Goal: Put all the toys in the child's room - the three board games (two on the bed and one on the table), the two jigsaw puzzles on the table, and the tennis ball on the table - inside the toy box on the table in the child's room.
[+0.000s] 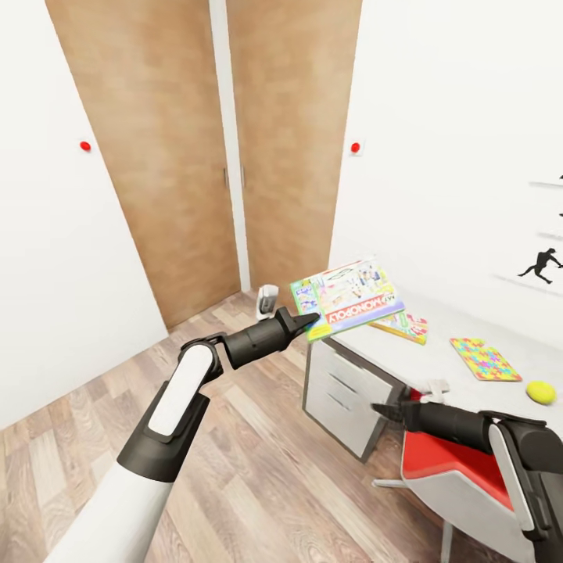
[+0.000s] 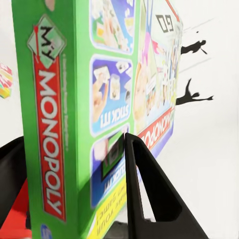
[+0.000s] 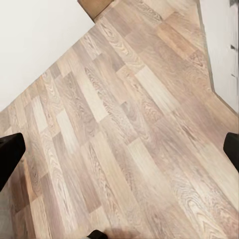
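My left gripper (image 1: 307,321) is shut on a corner of the green Monopoly board game (image 1: 349,296), holding it tilted in the air over the near end of the table (image 1: 438,344). Up close, the box (image 2: 74,114) sits between the black fingers (image 2: 149,194). On the table lie a multicoloured jigsaw puzzle (image 1: 485,360) and the yellow-green tennis ball (image 1: 540,392). Another flat colourful piece (image 1: 408,325) lies partly behind the box; I cannot tell if it is a puzzle or a game. My right gripper (image 1: 381,409) hangs open above the floor. The toy box and bed are out of view.
A grey drawer unit (image 1: 344,389) stands under the table's end, with a red-seated chair (image 1: 446,461) beside it, under my right arm. Wooden doors (image 1: 227,148) fill the back wall, and the small white thing before them is my left wrist camera. A black player silhouette (image 1: 541,264) hangs above the table.
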